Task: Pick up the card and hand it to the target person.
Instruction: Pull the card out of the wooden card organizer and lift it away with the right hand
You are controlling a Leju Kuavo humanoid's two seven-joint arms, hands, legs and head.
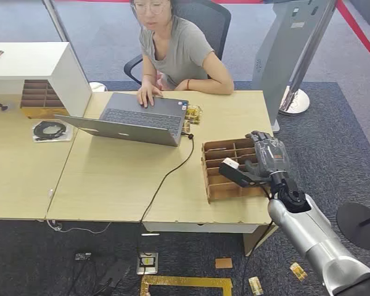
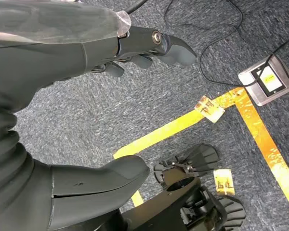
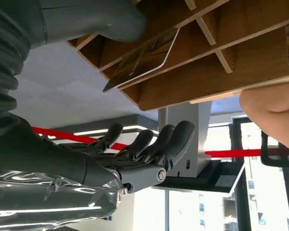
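Under right hand (image 3: pixel 136 154) thumb: thin patterned card (image 3: pixel 143 60).

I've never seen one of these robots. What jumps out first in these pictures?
The silver right arm reaching up from the lower right, its right hand at a wooden rack on the desk's near right corner, where a card sticks out of a slot by the thumb. Behind the desk sits a person, one hand on an open laptop.

Office: desks (image 1: pixel 127 179), laptop (image 1: pixel 132 120), swivel chair (image 1: pixel 206 18), carpet (image 1: pixel 341 142).
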